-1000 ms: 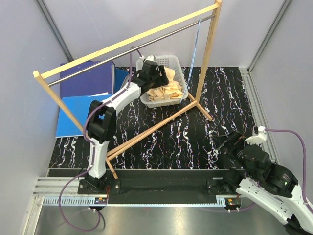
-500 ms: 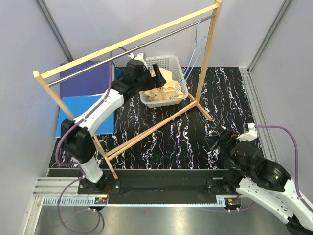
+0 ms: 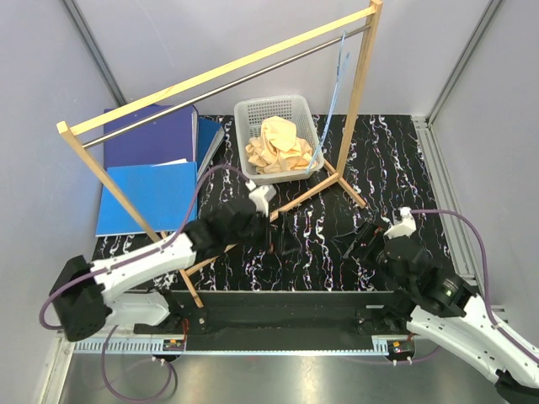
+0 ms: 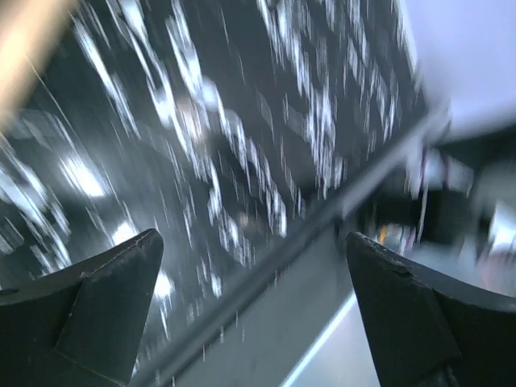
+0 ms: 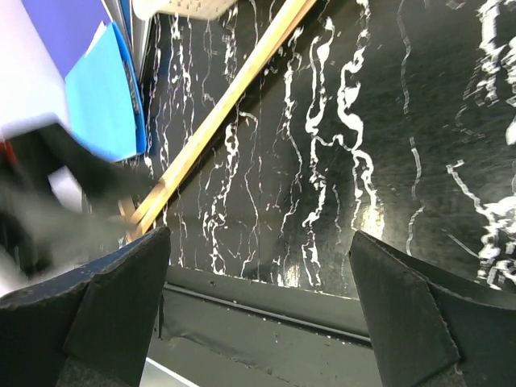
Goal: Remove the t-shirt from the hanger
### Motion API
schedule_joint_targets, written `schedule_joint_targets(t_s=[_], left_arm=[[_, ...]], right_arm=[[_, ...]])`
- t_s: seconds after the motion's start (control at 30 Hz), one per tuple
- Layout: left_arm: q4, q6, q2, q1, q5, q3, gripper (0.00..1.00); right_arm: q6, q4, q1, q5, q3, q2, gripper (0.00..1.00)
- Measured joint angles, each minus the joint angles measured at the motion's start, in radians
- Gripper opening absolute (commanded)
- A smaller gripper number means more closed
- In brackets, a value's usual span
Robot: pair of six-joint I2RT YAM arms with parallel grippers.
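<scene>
Setting: black, white-veined worktop (image 3: 396,168) between pale grey walls, with a wooden rack (image 3: 219,67) standing slantwise across it.
Left end effector: the left end effector (image 3: 282,241) has its fingers (image 4: 105,298) spread wide with nothing between them. It is low over the worktop, just on the near side of the rack's floor bar. Its wrist view is smeared, showing streaked marbling, the worktop's front edge and a bit of the rack.
Right end effector: the right end effector (image 3: 362,240) is likewise spread and empty. It is low over the worktop to the near right of the rack's right foot, apart from it, and faces the floor bar.
T-shirt: the t-shirt (image 3: 276,145) is a crumpled peach heap, off the hanger, lying in a white basket (image 3: 269,99) under the rack's right half, behind the floor bar.
Hanger: the hanger (image 3: 336,80) is light-blue wire and bare. It hangs from the metal rod (image 3: 168,110) close to the rack's right post, and its lower end reaches down beside the basket's right rim.
Left of the rack: a dark blue binder (image 3: 147,135) and a light blue folder (image 3: 139,198) lie flat under and beyond the rack's left end.
</scene>
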Motion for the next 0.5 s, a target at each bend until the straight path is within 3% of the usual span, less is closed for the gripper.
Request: schedule_joint_targets(t_s=[0.2,0.5], left_arm=[[0.066,-0.059,-0.314,-0.124,-0.006,-0.292,0.99],[0.166,-0.201,-0.943,-0.142,-0.009,-0.781,0.99]], right_arm=[[0.028,0.123,0.0,-0.048,-0.137,-0.021,1.0],[0.092,0.297,0.0,-0.077,-0.337,-0.149,1.0]])
